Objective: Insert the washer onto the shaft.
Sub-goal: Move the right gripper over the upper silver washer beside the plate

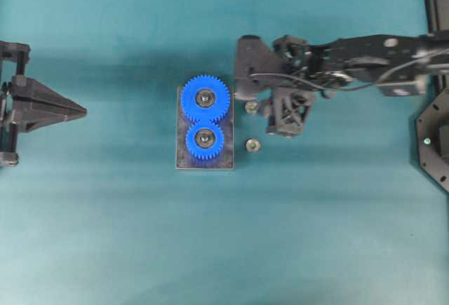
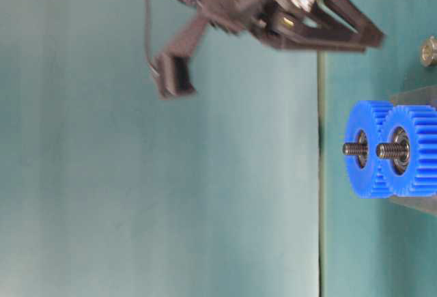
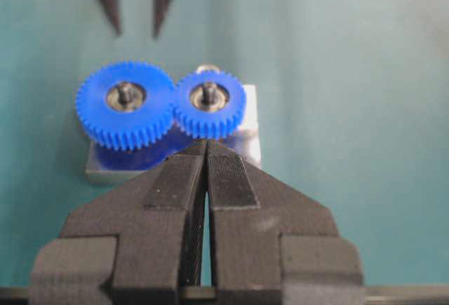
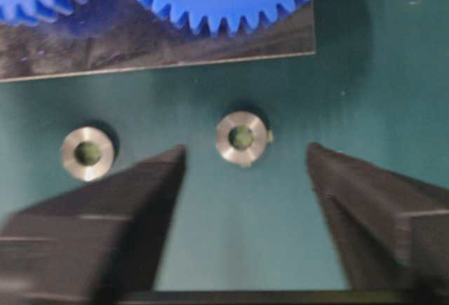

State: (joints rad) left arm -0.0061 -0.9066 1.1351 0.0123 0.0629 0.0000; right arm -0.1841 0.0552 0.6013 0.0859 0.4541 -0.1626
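Looking from the left of the overhead view, we see our left gripper (image 1: 81, 111) resting at the left edge with its two fingers pressed together, holding nothing. In the middle sits a gray block (image 1: 181, 161) with two blue gears: the bigger gear (image 1: 205, 98) above and the smaller gear (image 1: 204, 139) below. A thin shaft (image 2: 351, 149) sticks up through each gear, and both shafts look bare. Just to the right of the block lie two small silver washers on the green table (image 1: 105, 235), one washer (image 1: 252, 106) higher in the frame and the other washer (image 1: 253, 145) lower. Our right gripper (image 4: 245, 161) hangs over the higher one with its fingers spread wide apart, one on each side, not touching it yet. So we think the job has only just begun: the washer must be pinched, lifted, carried over to a shaft and slid down. The washer lies flat with its hole facing straight up, and the shafts stand straight up from the table too, so we think they already match.
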